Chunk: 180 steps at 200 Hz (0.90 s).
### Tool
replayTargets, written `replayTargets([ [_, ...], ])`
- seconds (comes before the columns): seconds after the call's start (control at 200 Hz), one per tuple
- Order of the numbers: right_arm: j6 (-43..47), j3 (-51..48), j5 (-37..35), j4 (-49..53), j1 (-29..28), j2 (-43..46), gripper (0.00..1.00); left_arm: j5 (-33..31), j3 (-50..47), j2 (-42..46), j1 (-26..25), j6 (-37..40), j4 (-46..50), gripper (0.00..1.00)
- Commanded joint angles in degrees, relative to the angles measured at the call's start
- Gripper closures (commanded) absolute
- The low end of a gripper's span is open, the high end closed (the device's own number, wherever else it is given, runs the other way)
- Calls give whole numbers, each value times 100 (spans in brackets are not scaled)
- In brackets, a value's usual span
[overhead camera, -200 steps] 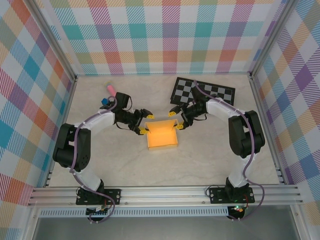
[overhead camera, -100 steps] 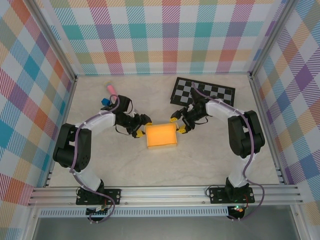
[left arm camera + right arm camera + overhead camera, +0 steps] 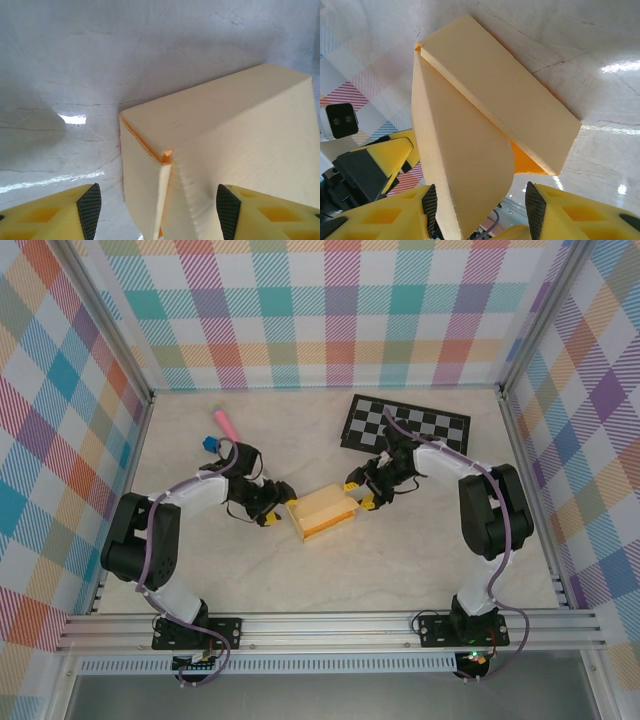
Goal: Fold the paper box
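Note:
The paper box (image 3: 322, 508) lies mid-table, turned slightly, showing pale outer faces and a thin orange strip. My left gripper (image 3: 280, 508) is at its left end and my right gripper (image 3: 358, 496) at its right end. In the left wrist view a corner of the box (image 3: 225, 125) stands between the open jaws of the left gripper (image 3: 158, 212), with table showing between the left pad and the box. In the right wrist view the right gripper (image 3: 481, 210) straddles a rounded side flap of the box (image 3: 485, 100), jaws open, a gap at the right pad.
A black-and-white checkered board (image 3: 405, 423) lies at the back right, close behind the right arm. A pink marker (image 3: 224, 425) and a small blue object (image 3: 209, 444) sit at the back left. Plaid walls enclose the table on three sides.
Both grippers moved lower at the box's ends. The box earlier lay open with its orange inside up; it now shows pale outer faces and sits slightly turned.

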State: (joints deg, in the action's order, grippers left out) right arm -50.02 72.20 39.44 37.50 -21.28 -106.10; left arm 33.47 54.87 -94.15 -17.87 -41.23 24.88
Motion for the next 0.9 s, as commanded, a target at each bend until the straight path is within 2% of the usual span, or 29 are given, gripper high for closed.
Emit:
replayTargets([
  [0.0, 485, 219, -256, 462, -12, 202, 46, -195, -55, 201, -41, 267, -53, 36],
  [0.115, 1322, 692, -1066, 1326, 5, 267, 42, -277, -65, 273, -57, 461, -9, 36],
  [0.31, 2518, 955, -2291, 1944, -53, 640, 40, -385, -69, 325, -198, 894, 148, 36],
  [0.385, 3095, 1077, -2344, 2121, -143, 738, 39, -444, -69, 336, -239, 1019, 216, 35],
  [0.54, 3627, 1335, -2643, 2530, -507, 665, 36, -702, 42, 431, -294, 1421, 528, 34],
  [0.725, 3842, 1451, -2895, 2567, -975, 340, 34, -887, -371, 398, -327, 1457, 235, 33],
  [0.895, 3819, 1552, -2938, 2538, -1040, 119, 34, -1150, -582, 490, -436, 1337, 25, 33],
])
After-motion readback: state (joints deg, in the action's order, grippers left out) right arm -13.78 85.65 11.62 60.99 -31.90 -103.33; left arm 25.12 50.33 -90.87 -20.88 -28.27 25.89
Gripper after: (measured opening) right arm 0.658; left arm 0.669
